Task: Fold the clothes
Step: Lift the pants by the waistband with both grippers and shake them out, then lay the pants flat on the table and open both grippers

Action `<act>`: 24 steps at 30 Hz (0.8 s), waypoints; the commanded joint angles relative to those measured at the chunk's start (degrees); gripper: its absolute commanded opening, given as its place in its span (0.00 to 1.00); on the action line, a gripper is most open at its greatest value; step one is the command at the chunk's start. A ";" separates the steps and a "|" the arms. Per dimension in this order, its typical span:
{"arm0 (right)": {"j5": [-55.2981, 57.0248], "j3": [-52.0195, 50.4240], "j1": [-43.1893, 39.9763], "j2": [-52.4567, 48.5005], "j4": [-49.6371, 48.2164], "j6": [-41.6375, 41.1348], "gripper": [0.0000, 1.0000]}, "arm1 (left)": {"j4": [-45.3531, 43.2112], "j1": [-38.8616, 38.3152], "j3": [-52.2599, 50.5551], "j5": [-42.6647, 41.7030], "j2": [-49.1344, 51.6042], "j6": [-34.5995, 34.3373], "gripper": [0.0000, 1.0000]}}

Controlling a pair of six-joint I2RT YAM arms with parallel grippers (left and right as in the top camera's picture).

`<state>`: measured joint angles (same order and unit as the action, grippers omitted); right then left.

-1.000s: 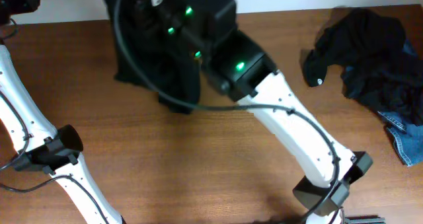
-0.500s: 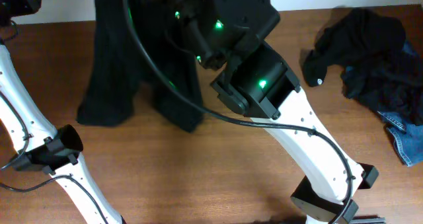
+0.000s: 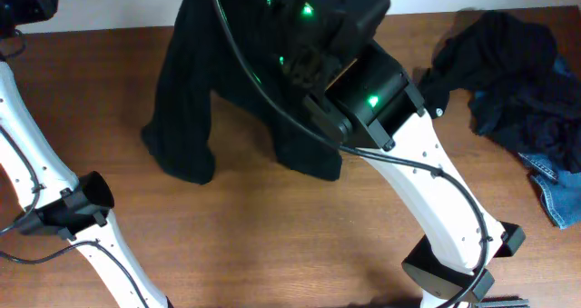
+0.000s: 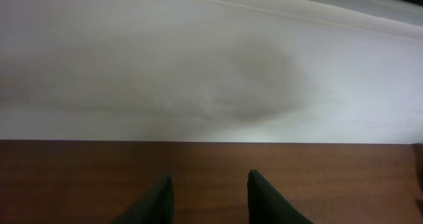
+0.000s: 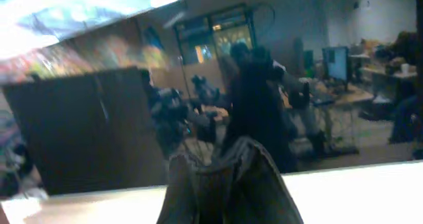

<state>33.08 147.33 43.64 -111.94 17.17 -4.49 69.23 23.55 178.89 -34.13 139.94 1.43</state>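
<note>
The right jaws are pinched shut on a bunch of dark cloth, which the right wrist view shows crumpled between them. That cloth belongs to the black garment (image 3: 186, 117). The right arm (image 3: 408, 172) holds it high over the middle of the tabletop's far edge, so that it hangs free and pulls itself straight. Two long parts, like trouser legs, drop from the grip and splay apart. Their lower ends reach the tabletop (image 3: 227, 244) or hang just above it; I cannot tell which. The lift looks meant to let the wrinkles fall out and show the garment's shape before it is laid flat. The left jaws stand partly open and empty by the far left corner, facing the wall, clear of the work. The other clothes (image 3: 504, 67), with a blue denim piece (image 3: 556, 194), lie heaped along the right edge toward the far right corner.
</note>
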 commanded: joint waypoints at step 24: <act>24.63 1.84 -1.81 -4.15 -4.94 16.57 0.04 | 2.45 1.01 0.98 -0.66 -1.86 -0.59 0.36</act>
<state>49.28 147.76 46.09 -117.95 5.96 9.10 71.50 24.40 178.89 -34.11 139.94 1.41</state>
